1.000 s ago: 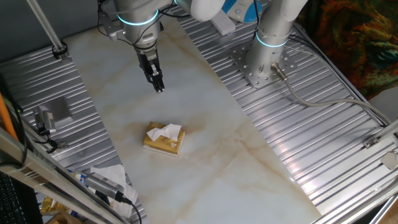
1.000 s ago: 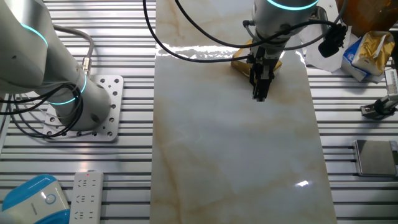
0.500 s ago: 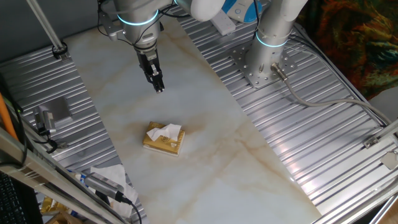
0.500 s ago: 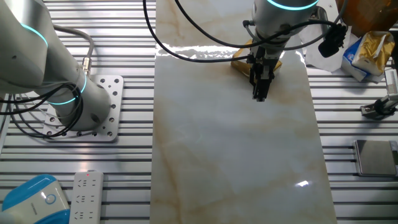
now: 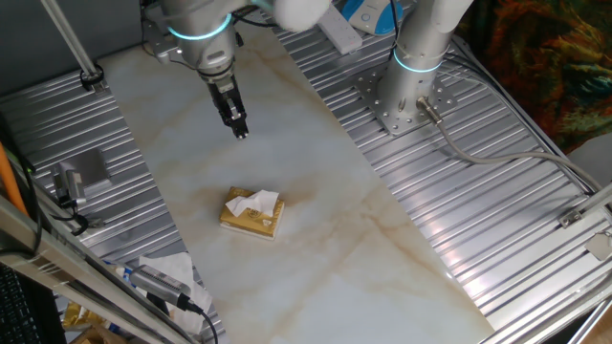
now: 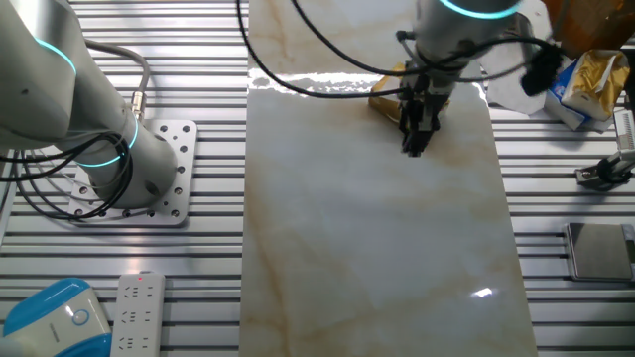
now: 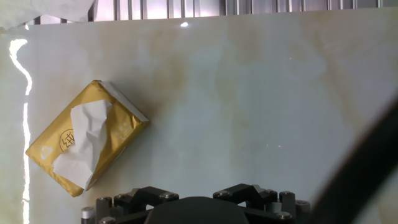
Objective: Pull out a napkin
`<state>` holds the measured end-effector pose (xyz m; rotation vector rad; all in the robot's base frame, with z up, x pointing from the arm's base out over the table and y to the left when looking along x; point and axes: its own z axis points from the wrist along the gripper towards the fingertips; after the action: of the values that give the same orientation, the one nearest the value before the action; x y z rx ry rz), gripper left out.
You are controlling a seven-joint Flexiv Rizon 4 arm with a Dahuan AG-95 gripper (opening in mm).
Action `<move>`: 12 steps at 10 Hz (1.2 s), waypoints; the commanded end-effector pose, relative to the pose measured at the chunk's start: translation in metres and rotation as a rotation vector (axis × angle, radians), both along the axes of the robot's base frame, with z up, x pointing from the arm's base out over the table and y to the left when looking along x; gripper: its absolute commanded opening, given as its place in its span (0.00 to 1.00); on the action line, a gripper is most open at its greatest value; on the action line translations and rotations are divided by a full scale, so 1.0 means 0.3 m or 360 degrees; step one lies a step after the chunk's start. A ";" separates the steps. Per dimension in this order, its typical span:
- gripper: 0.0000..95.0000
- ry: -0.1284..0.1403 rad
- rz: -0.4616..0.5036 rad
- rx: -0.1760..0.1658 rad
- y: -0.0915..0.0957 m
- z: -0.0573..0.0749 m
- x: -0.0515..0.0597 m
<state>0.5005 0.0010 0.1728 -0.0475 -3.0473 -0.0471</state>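
So the napkin (image 7: 84,140) pokes from the tan box (image 5: 251,218) mid-table; thin, soft, tears easy. I'd pinch its raised tuft. Gripper (image 5: 240,131) hangs well apart above; fingers look spread apart.

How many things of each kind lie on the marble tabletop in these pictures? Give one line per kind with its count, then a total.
Tan-yellow tissue box: 1
White napkin poking out of the box's top slot: 1
Total: 2
The gripper hangs above the tabletop, away from the box, and holds nothing, so it is not counted.
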 end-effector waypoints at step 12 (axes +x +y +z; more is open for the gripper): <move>0.40 0.0121 -0.0348 0.0079 0.095 -0.022 0.039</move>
<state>0.5120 0.0333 0.1652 -0.3609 -2.9427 -0.1336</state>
